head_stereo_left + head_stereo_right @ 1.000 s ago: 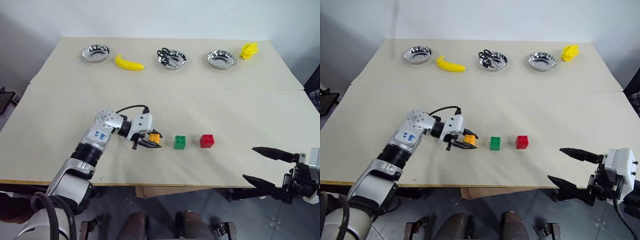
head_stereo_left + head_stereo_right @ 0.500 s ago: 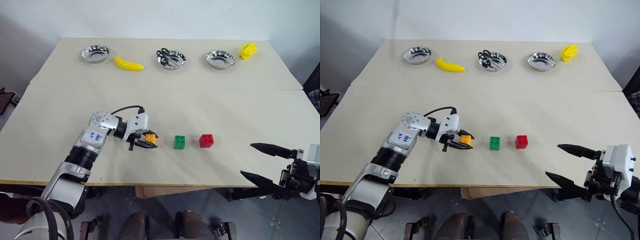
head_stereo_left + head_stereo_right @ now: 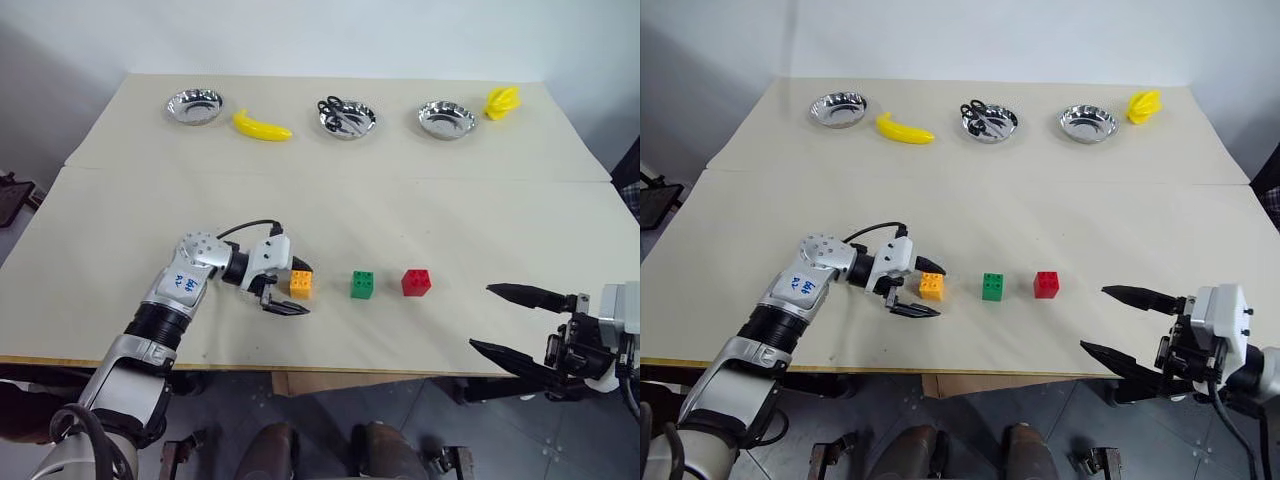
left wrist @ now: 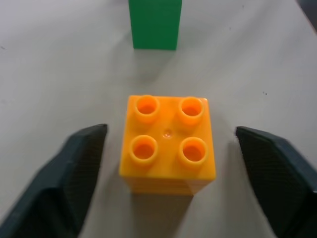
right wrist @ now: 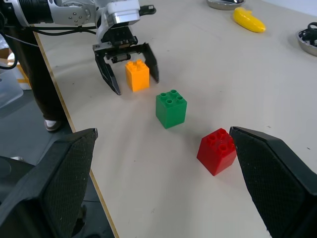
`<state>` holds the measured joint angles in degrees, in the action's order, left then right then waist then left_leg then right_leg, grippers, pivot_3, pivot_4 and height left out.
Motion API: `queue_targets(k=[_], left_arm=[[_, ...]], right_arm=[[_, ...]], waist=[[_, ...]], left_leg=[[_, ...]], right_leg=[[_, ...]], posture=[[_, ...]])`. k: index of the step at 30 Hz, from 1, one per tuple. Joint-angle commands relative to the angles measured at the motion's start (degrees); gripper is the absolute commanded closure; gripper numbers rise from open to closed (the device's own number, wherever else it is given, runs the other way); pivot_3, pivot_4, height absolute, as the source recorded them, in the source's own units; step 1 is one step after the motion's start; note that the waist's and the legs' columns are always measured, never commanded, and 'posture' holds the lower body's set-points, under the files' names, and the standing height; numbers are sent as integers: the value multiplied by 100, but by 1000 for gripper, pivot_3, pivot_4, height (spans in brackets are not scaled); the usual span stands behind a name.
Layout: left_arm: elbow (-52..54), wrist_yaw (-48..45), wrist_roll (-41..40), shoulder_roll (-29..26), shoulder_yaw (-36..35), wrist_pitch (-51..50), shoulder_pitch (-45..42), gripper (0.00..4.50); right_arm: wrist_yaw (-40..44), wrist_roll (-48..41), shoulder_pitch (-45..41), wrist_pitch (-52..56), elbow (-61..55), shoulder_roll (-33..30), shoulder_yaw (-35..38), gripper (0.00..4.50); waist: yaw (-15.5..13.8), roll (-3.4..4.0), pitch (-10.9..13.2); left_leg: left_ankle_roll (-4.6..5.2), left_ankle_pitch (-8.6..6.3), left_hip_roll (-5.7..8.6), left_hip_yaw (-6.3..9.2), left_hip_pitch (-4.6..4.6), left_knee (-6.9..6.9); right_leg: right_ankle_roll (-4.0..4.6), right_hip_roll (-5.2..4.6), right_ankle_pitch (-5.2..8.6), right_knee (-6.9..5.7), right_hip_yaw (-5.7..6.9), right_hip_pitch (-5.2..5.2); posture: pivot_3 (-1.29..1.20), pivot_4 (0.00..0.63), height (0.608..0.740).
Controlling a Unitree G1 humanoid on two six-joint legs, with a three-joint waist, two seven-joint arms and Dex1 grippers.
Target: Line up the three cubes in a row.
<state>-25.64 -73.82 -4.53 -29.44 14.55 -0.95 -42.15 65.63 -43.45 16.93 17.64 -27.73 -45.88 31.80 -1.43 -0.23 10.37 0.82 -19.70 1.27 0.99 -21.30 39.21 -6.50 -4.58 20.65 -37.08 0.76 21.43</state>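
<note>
Well, left pincer (image 3: 925, 289) straddles orange cube (image 3: 932, 287) (gaps each side); untouched.

Blue marking on left forearm (image 3: 182, 283), not legible.

Glossy plastic orange cube (image 4: 168, 144); matt, smooth bench (image 3: 450, 220); shiny steel bowls (image 3: 446, 118); matt black claw fingers (image 4: 74, 178).
</note>
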Motion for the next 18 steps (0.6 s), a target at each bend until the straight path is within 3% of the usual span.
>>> queue_targets(k=[1, 6, 11, 15, 18], left_arm=[[433, -260, -557, -311, -551, 109, 131, 13], [1079, -376, -1326, -903, -1486, -63, 751, 13], [1812, 219, -1655, -1498, -2616, -395, 1972, 13], [2559, 654, -2107, -1554, -3718, -608, 3332, 13], [2906, 868, -2214, -1539, -4156, -666, 4030, 13]], right_arm=[[122, -37, -89, -34, 18, -86, -21, 0], [391, 36, -365, -91, 304, -196, -243, 0], [593, 88, -750, -50, 637, -260, -533, 0], [955, 458, -1053, -483, 1026, -294, -866, 0], [1165, 629, -1210, -768, 1316, -296, -983, 0]], waist=[[8, 0, 0], [115, 1, 0], [159, 3, -2], [159, 2, -1], [114, 3, -1]], left_leg=[[0, 0, 0, 0, 0, 0], [-2, 1, -6, 0, 1, -2], [-2, 1, -6, 4, 3, -3], [0, -1, -8, 4, 2, -10], [3, -3, -7, 5, 2, -10]], right_leg=[[0, 0, 0, -1, 1, 0], [1, 1, 0, 3, 1, 4], [1, -4, 0, 6, 0, 0], [1, -8, 1, 12, -3, 2], [2, -14, 1, 18, -2, -3]], posture=[[0, 150, 740], [0, 150, 740], [0, 150, 740], [0, 150, 740], [0, 150, 740]])
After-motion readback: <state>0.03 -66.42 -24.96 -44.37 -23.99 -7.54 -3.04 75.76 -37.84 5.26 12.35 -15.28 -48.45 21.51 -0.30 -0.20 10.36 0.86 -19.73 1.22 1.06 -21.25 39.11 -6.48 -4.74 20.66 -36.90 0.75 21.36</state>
